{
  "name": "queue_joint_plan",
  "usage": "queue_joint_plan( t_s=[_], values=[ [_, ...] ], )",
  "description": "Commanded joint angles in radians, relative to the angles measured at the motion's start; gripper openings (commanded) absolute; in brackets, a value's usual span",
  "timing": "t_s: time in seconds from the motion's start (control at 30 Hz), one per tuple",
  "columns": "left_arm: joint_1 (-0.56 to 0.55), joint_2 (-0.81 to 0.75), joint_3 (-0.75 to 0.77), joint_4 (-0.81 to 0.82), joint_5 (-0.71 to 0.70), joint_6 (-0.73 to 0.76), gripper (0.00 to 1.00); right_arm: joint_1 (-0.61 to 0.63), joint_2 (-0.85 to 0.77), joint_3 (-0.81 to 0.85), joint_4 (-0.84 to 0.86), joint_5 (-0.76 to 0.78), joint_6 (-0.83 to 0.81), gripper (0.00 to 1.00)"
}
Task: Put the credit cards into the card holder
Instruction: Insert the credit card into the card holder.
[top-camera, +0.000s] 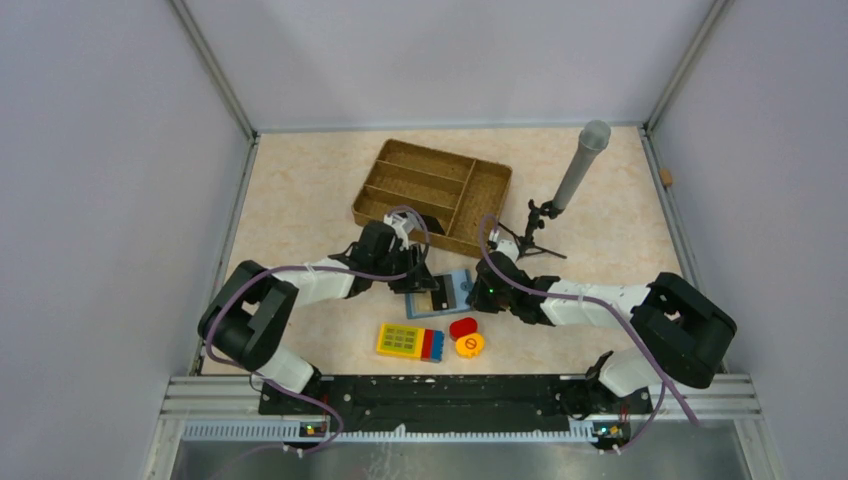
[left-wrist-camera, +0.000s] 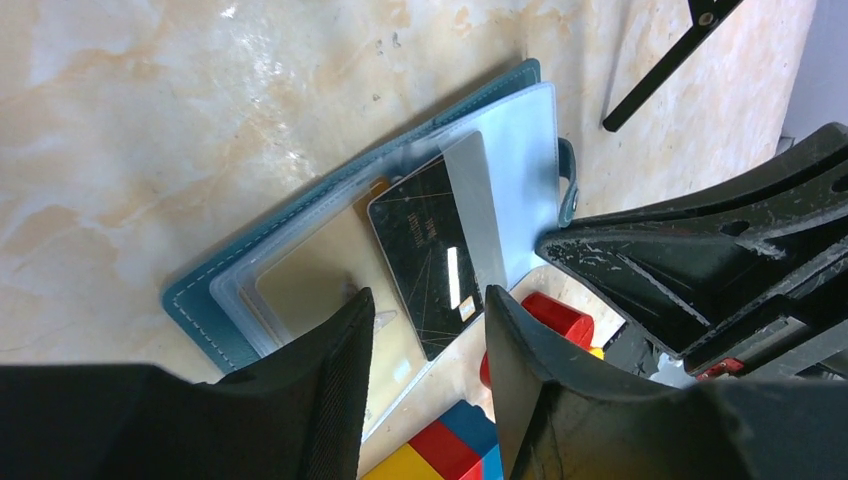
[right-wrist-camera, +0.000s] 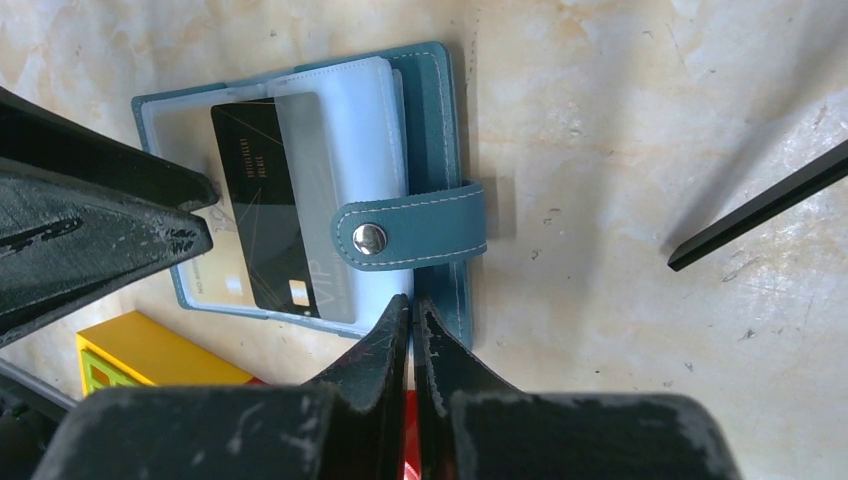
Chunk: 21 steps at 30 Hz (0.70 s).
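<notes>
The teal card holder (top-camera: 452, 290) lies open on the table, its clear pockets (left-wrist-camera: 520, 140) facing up. A black credit card (left-wrist-camera: 425, 250) sits partway in a pocket, its left side sticking out. A tan credit card (left-wrist-camera: 300, 280) lies under it in the holder. My left gripper (left-wrist-camera: 428, 305) hovers open over the black card, holding nothing. My right gripper (right-wrist-camera: 412, 305) is shut, its tips resting at the holder's near edge beside the snap tab (right-wrist-camera: 410, 235). The black card (right-wrist-camera: 265, 210) also shows in the right wrist view.
A brown wicker divided tray (top-camera: 430, 190) stands behind the arms. A yellow keypad block (top-camera: 410, 342), a red piece (top-camera: 462, 327) and a yellow round piece (top-camera: 469, 345) lie in front of the holder. A grey microphone on a black tripod (top-camera: 575, 170) stands at the right.
</notes>
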<state>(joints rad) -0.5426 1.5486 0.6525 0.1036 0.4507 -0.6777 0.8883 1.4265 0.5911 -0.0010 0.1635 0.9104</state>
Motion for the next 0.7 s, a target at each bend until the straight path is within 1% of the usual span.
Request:
queue_joint_plan(
  t_s=[0.0, 0.27, 0.33, 0.4, 0.57, 0.67],
  values=[
    [-0.029, 0.027, -0.005, -0.038, -0.011, 0.004, 0.46, 0.012, -0.026, 0.020, -0.022, 0.026, -0.002, 0.00],
    [-0.047, 0.101, -0.009, 0.073, 0.022, -0.049, 0.43, 0.011, -0.042, 0.009, -0.006, 0.011, -0.005, 0.00],
    [-0.054, 0.107, -0.003, 0.094, 0.027, -0.063, 0.43, 0.012, -0.043, 0.008, -0.005, 0.016, -0.007, 0.03],
    [-0.063, 0.111, 0.011, 0.097, 0.024, -0.070, 0.43, 0.011, -0.045, 0.008, -0.008, 0.021, -0.008, 0.06],
    [-0.091, 0.121, 0.046, 0.099, 0.018, -0.088, 0.43, 0.011, -0.053, 0.005, -0.008, 0.028, -0.007, 0.07],
    [-0.108, 0.129, 0.062, 0.098, 0.012, -0.096, 0.43, 0.011, -0.061, 0.001, -0.006, 0.031, -0.007, 0.09]
  ],
)
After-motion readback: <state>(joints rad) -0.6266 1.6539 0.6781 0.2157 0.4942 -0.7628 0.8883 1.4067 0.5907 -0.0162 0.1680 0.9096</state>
